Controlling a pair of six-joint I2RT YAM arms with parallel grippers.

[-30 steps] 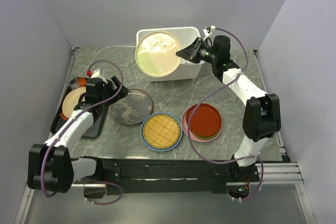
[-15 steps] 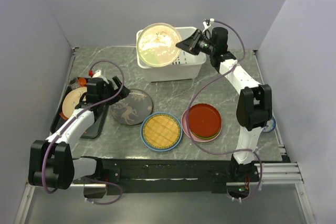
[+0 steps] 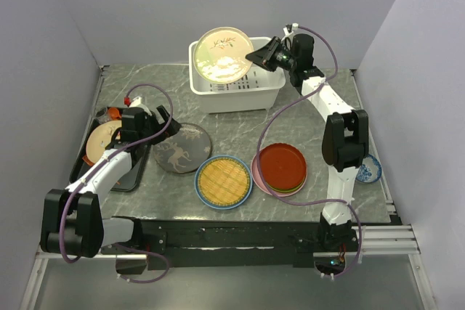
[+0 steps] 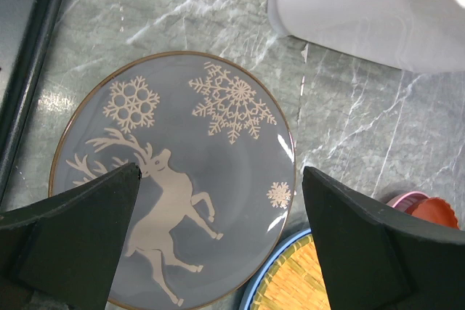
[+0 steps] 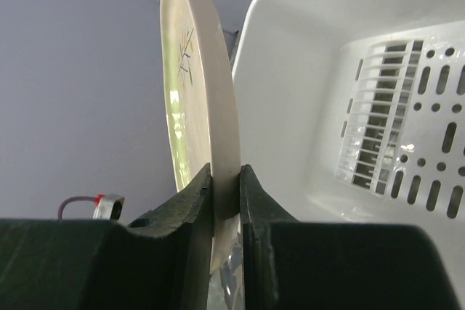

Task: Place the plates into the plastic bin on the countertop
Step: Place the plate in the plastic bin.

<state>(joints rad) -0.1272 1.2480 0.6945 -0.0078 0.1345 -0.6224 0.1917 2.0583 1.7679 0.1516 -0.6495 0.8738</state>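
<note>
The cream plate (image 3: 221, 54) with its leaf sprig hangs face up over the far left corner of the plastic bin (image 3: 251, 94), its rim pinched tight between the fingers of the right gripper (image 5: 225, 179). The step would likely go best if the arm brings the plate's lower edge down inside the bin wall, lays it toward the slotted floor and only then lets go. Released from this height, it could tip out or clatter. The left gripper (image 3: 161, 123) hangs spread wide, holding nothing, above the grey plate (image 4: 182, 179) with the reindeer on the countertop (image 3: 232, 125). A second ago the cream plate lay across the bin's front left. It has since moved toward the back wall, while the left arm has scarcely shifted.
</note>
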